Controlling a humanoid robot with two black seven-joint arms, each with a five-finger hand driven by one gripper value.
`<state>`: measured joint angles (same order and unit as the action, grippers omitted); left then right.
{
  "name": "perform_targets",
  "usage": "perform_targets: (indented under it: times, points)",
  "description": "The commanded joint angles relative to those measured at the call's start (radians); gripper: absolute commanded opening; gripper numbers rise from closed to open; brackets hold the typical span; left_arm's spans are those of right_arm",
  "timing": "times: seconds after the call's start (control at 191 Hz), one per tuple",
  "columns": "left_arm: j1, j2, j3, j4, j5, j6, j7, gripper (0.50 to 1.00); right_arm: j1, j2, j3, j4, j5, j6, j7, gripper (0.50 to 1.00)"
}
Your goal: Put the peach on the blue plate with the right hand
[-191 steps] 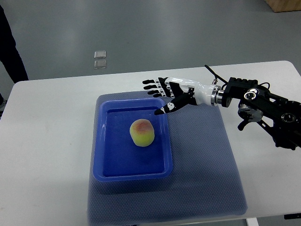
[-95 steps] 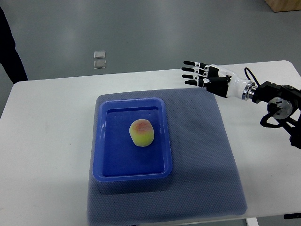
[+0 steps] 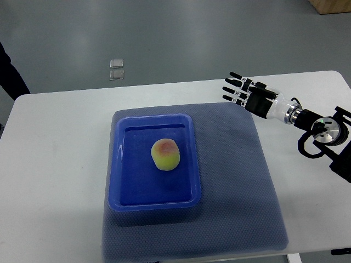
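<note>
Peach [image 3: 165, 154]: it lies inside the blue plate [image 3: 118, 181], a little above the middle of the floor, resting on the bottom. Its skin is yellow-green with a reddish blush on top. Nothing touches it.

Blue plate: a rectangular tray with a raised rim, long side running away from the camera. It sits on the left part of the mat.

Mat [image 3: 236, 186]: a grey-blue textured sheet laid flat on the table, reaching from behind the plate down to the table's near edge. Its right half is bare.

Right hand [image 3: 249, 97]: it enters from the right edge and sits over the far right corner of the mat, well apart from the plate and the peach. The fingers [image 3: 232, 86] are stretched out straight and slightly fanned, pointing left. It holds nothing.

Right arm [image 3: 321, 130]: a white wrist leads back to black joints and cables near the right edge, above the table.

Table [image 3: 55, 164]: white, with rounded corners.

Floor [image 3: 164, 38]: grey, with 2 small clear square items [image 3: 116, 69] lying one behind the other beyond the table.

Person: a dark sleeve or garment [image 3: 11, 76] shows at the left edge.
</note>
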<state>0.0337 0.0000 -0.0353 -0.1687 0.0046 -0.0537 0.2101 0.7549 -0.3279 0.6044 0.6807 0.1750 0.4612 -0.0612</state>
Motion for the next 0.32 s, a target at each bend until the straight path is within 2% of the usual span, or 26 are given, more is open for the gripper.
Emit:
perform_targets:
  times: [0.0, 0.315]
  points:
    - [0.000, 0.000, 0.000, 0.000, 0.000, 0.000, 0.000, 1.000, -0.005, 0.007, -0.009, -0.001, -0.008, -0.003, 0.003, 0.932]
    - [0.000, 0.000, 0.000, 0.000, 0.000, 0.000, 0.000, 1.000, -0.015, 0.016, -0.008, -0.006, 0.001, -0.003, 0.006, 0.932]
